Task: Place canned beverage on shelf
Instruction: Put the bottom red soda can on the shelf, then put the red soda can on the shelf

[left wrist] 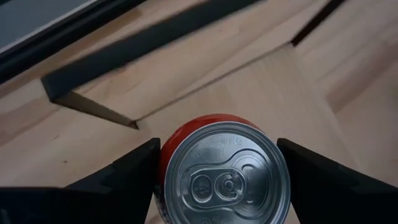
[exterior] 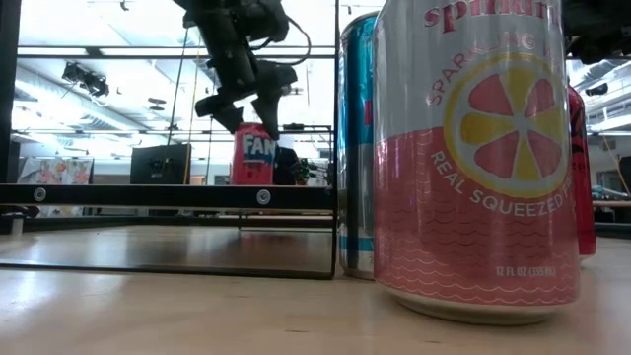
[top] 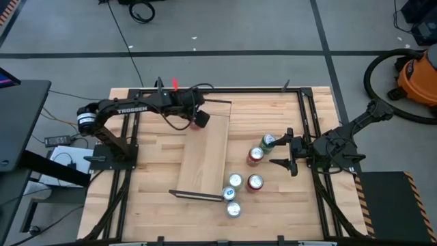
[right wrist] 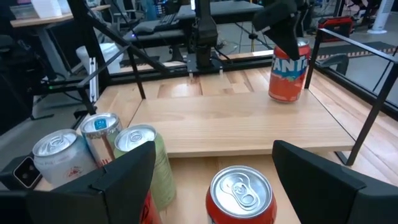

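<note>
The shelf is a long light-wood plank with black wire frames at both short ends, lying across the tabletop's middle. My left gripper is at the shelf's far left corner, shut on an orange-red Fanta can, whose silver top shows in the left wrist view. My right gripper is open and empty by the table's right side. A red can stands just ahead of its fingers, with several more cans beside the shelf's right edge. My left gripper pinches the Fanta can's upper side wall between its two fingers, one on either side of the lid. The fingers come from above, pointing down. The can is upright and its bottom seems to rest on the shelf's far end.
Black metal rails frame the tabletop. A green can, red cans and silver-blue cans cluster right of the shelf. In the low view a pink can fills the foreground. The rest of the plank is bare.
</note>
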{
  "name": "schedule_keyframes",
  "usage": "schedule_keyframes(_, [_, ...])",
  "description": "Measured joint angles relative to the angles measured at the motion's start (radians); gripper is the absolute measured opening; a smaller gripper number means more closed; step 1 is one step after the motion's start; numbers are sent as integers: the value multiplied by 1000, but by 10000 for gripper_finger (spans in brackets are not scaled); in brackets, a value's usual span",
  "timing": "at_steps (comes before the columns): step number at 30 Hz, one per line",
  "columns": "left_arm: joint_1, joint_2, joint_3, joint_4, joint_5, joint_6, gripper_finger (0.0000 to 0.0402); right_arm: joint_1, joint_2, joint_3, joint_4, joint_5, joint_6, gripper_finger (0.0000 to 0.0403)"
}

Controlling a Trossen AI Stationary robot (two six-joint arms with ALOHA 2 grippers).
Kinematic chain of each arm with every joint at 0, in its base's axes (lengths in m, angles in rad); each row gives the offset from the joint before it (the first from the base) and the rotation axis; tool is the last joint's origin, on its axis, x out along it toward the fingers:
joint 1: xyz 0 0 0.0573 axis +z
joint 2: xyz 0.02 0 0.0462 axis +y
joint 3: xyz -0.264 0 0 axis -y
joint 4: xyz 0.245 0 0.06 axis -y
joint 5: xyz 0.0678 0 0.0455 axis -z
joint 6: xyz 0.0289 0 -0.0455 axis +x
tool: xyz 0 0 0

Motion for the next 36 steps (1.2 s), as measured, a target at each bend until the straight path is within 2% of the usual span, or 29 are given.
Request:
schedule_keyframes(7, [14, 2, 1, 8, 2, -12, 303, 0, 2, 0, 0, 0, 1, 334])
schedule_keyframes(16, [2, 2, 11, 16, 2, -5, 365, 0, 2, 0, 3, -1, 1, 334])
schedule_keyframes(21, [-4, 2, 54, 11, 1, 24, 369, 0, 2, 0, 8, -5, 2, 334])
schedule_keyframes(26, [-13, 2, 139, -75, -27, 50, 370, 0, 2, 0, 8, -7, 2, 334])
schedule_keyframes(31, [-74, 2, 214, -93, -109, 96, 370, 0, 2, 0, 8, 0, 2, 334])
schedule_keyframes(36, [-176, 7, 225, 0, -117, 133, 370, 0, 2, 0, 16, 0, -1, 334])
